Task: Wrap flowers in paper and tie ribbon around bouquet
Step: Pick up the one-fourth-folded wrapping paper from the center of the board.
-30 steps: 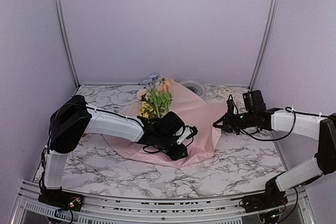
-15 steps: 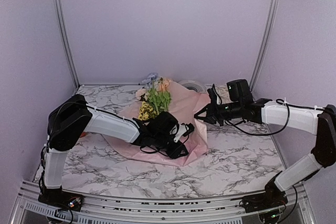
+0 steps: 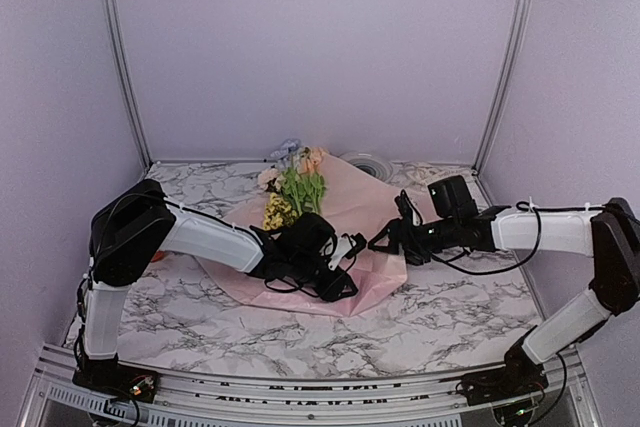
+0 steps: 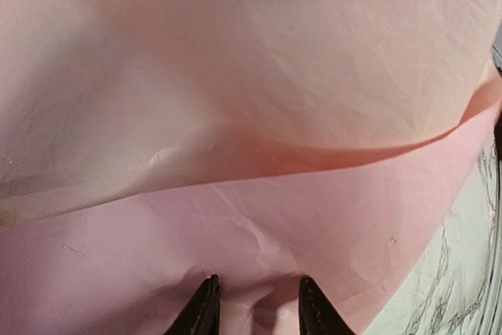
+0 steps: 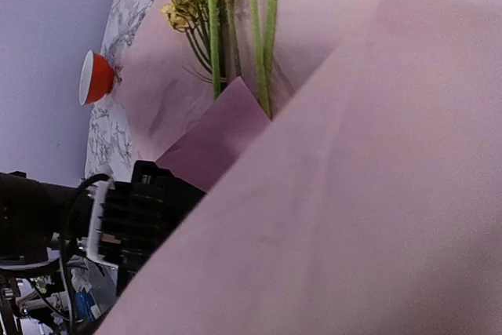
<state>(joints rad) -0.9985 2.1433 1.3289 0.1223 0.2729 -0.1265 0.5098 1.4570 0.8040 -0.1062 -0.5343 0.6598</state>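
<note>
Right flap just folded across.
The 3 o'clock side of the paper (image 3: 368,205) now lies over the flowers (image 3: 303,187); left jaws, part open, hold down the paper, right jaws unreadable.

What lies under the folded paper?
Flowers: their blooms and upper stems show, but the paper fold covers the lower stems, so the stem ends cannot be seen.
</note>
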